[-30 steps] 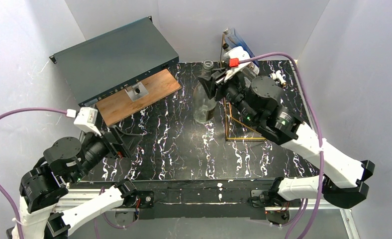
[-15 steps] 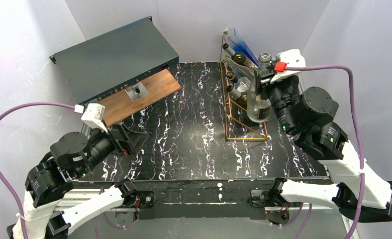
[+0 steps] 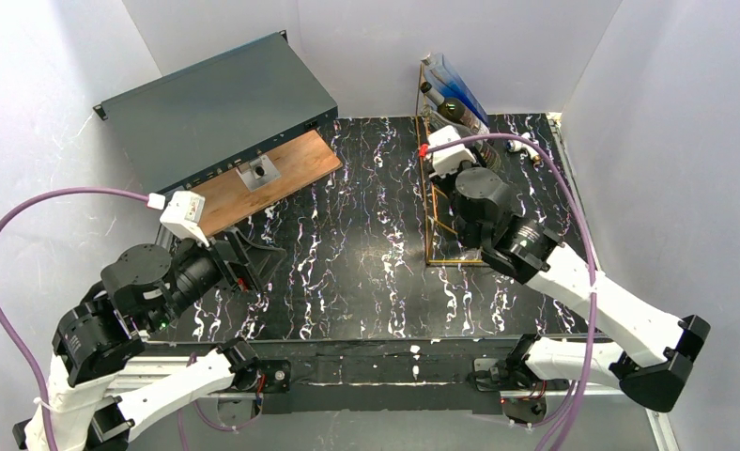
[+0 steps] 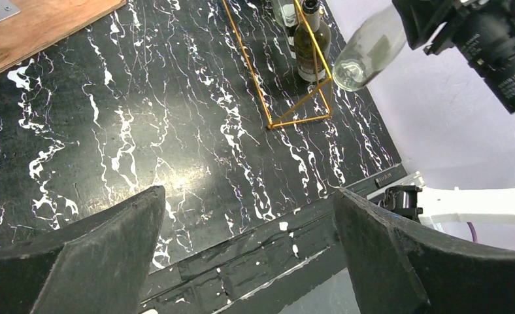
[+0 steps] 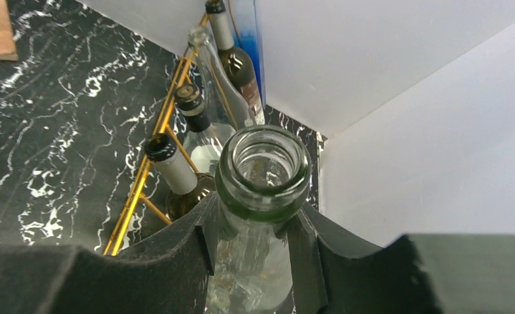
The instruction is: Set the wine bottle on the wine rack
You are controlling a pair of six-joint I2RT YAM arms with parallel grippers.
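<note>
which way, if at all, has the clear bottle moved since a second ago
Yes: the clear bottle crossed from left of the wine rack to above it.

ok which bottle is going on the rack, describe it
Find the gold wire rack near the table's far right corner. Over it, the right gripper holds a bottle by the neck. It is clear and uncapped; the nearest racked bottles have dark caps.

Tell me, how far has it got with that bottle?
Done: bottle picked up, right fingers on its neck. In hand: it hangs tilted over the rack, which holds other bottles. Still to do: lay it on the rack, let go.
</note>
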